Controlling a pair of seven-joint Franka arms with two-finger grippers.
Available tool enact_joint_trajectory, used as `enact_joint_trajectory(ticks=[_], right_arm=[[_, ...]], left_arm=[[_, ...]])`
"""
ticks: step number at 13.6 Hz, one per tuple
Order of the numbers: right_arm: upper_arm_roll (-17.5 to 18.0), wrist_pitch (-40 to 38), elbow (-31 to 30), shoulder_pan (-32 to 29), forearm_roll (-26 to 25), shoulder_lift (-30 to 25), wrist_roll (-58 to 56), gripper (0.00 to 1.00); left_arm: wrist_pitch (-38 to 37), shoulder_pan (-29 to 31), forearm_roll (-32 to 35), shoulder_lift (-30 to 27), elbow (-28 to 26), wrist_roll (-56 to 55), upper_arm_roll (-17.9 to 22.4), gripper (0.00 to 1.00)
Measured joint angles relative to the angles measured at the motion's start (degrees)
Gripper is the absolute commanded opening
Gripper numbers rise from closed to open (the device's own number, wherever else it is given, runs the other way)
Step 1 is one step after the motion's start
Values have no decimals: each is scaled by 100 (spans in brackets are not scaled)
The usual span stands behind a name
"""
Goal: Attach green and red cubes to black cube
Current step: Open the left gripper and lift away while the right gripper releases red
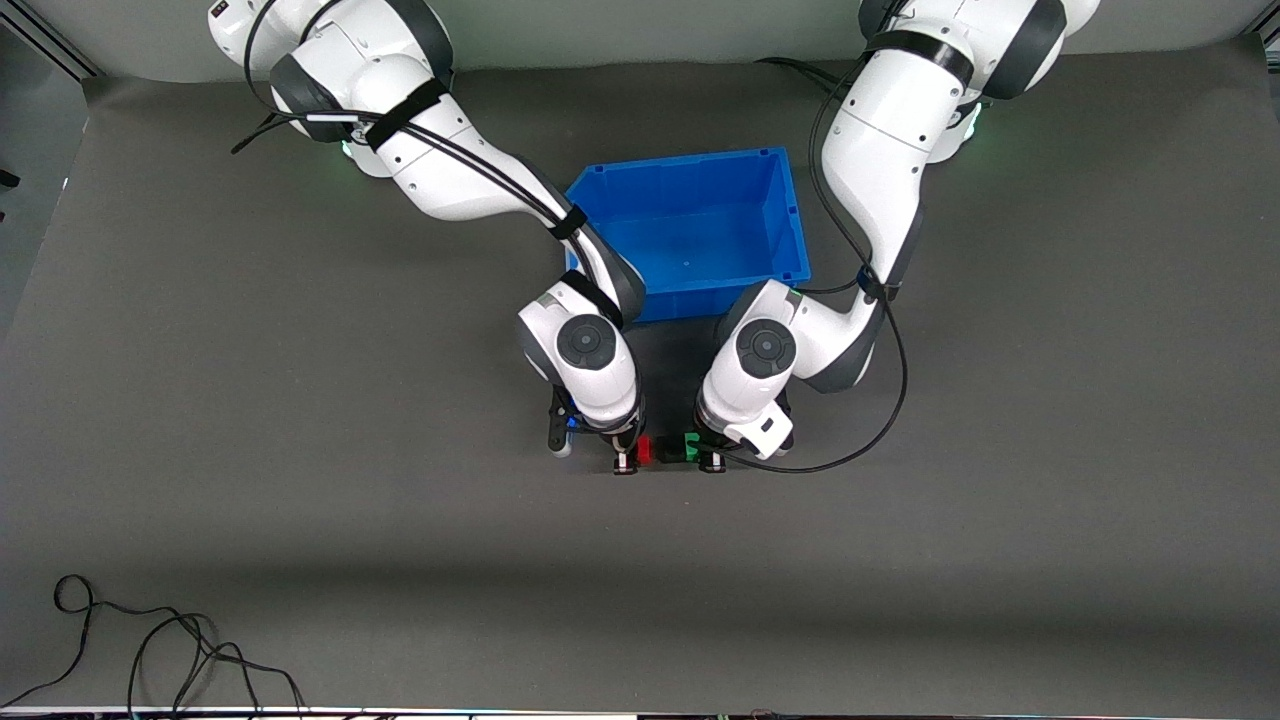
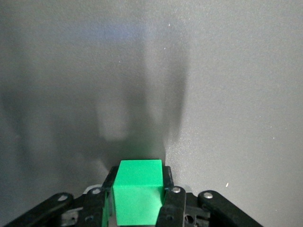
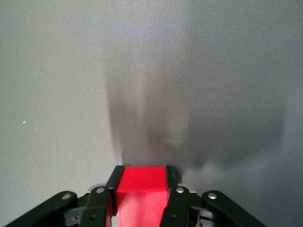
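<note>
A: What do we have on the desk point(image 1: 200, 520), biggest first?

B: The blue bin point(image 1: 700, 225) sits toward the desk's top edge in the front view, midway along it. Both our arms reach past it toward the middle of the desk.

A: And the cubes?

B: The red cube point(image 3: 141, 196) is clamped in our right gripper point(image 1: 632, 455), jaws shut on its two sides. The green cube point(image 2: 137, 196) is clamped the same way in our left gripper point(image 1: 700, 452). In the front view red point(image 1: 645, 450) and green point(image 1: 690, 445) face each other with a dark gap between them.

A: Is the black cube point(image 1: 668, 452) in that gap?

B: We judge so; something dark sits there, touching or nearly touching both, but we cannot tell its edges. Neither wrist view shows it.

A: So what does the next move turn on?

B: The line red, black, green runs along the desk's length. Each arm is equally near, so we would press inward along that line, right from its end, left from its own.
</note>
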Motion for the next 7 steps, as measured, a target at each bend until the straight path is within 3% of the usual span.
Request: enact_joint_trajectory(ticks=[3,5,7], right_arm=[[6,1,11,63,0,19,10,0],[-2,1,25,109,-3,26,54,0],[6,3,33,133,-3,31,60,0]], left_arm=[[8,-47,0,1,0,-19,-5,35],[5,-68,3,2,-4,-30,3,100],[14,-69,5,5,0,-30,4,100]])
